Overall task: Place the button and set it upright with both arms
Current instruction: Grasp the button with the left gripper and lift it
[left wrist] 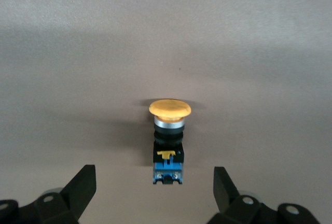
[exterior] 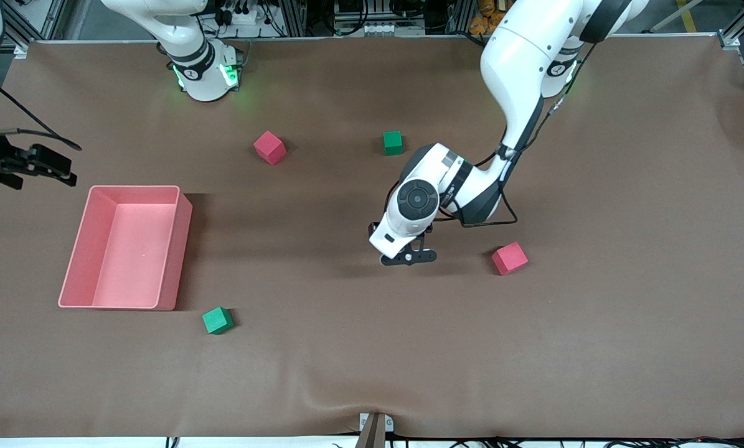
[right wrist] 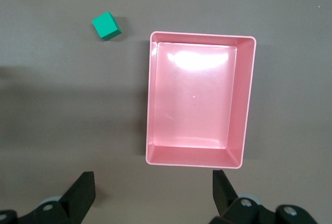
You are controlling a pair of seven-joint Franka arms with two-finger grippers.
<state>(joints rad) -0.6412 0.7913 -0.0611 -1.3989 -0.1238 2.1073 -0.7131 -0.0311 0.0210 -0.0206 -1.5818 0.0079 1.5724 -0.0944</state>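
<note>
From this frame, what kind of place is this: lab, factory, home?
Most likely a robotics lab test bench: two white robot arms bolted at a brown-covered table, aluminium framing and cables along its edge, and practice props like foam cubes and a pink bin.

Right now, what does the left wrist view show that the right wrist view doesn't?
Only the left wrist view shows the button, lying on its side on the brown table between the open fingers of the left gripper, untouched. Only the right wrist view shows the empty pink bin and a green cube beside it, under the open right gripper. Both share the same brown table and a pair of spread black fingers holding nothing.
</note>
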